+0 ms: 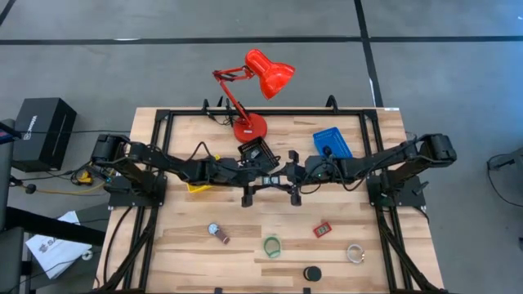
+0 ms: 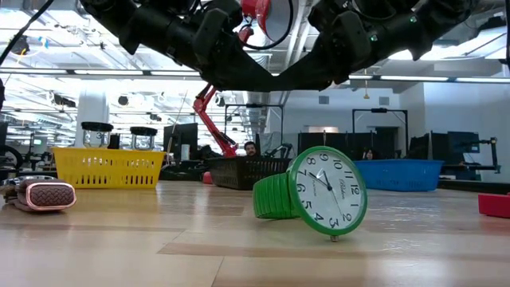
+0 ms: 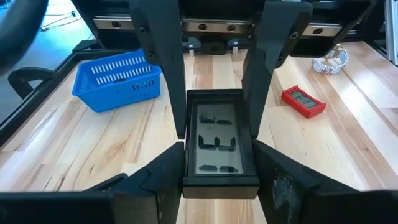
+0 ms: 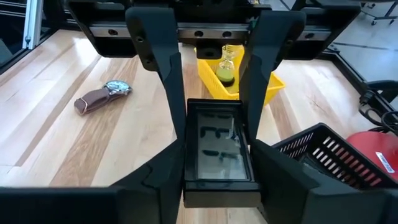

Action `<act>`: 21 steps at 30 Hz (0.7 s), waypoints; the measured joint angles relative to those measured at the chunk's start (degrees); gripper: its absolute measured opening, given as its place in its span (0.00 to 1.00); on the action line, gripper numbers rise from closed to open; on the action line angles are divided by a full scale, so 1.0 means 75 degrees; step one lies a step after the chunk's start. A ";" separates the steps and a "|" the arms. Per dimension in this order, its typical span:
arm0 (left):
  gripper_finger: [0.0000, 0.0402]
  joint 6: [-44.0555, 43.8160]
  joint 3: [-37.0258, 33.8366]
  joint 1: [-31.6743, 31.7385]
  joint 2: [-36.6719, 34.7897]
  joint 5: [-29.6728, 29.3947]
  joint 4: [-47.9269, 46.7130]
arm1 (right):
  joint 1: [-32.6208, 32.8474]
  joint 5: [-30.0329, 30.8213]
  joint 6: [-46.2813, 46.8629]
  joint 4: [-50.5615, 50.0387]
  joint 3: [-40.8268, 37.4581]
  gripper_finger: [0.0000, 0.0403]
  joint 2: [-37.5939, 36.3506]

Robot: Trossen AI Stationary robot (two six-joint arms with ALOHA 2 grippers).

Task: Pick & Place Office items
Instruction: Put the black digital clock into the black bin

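High view: the left claw (image 1: 263,181) and the right claw (image 1: 280,181) meet nose to nose above the middle of the wooden surface (image 1: 180,245), with a small black clock (image 1: 270,180) between them. A brown-strapped watch (image 1: 218,233), a green watch (image 1: 272,246), a red clock (image 1: 323,229), a clear ring (image 1: 355,254) and a black puck (image 1: 311,273) lie spread along the near part. A red desk lamp (image 1: 260,82), a black tray (image 1: 255,153), a blue tray (image 1: 332,144) and a yellow tray (image 1: 198,184) stand farther back.

Low view: the green watch (image 2: 319,194) stands on edge, dial facing the camera; the brown-strapped watch (image 2: 41,194) lies at the far left. Both arms hang overhead.

Left wrist view: the left claw (image 3: 216,134) pinches the black clock (image 3: 217,144) by its long sides, and the other arm's fingers (image 3: 273,50) flank its far end. The red clock (image 3: 303,101) lies beyond.

Right wrist view: the right claw (image 4: 214,140) clamps the same black clock (image 4: 216,147); the yellow tray (image 4: 249,78) holds a small green hourglass (image 4: 227,67).
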 joint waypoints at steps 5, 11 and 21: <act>0.39 -0.0021 0.0000 0.0000 0.0000 -0.0026 -0.0017 | -0.0003 0.0031 0.0003 -0.0003 0.0000 0.52 0.0000; 0.41 -0.0027 0.0000 0.0009 0.0000 -0.0023 -0.0027 | -0.0003 0.0031 0.0003 -0.0204 0.0000 0.54 0.0000; 0.40 -0.0269 0.0003 0.0193 0.0000 -0.0002 -0.0246 | -0.0003 0.0031 0.0070 -0.2210 -0.0003 0.50 -0.1089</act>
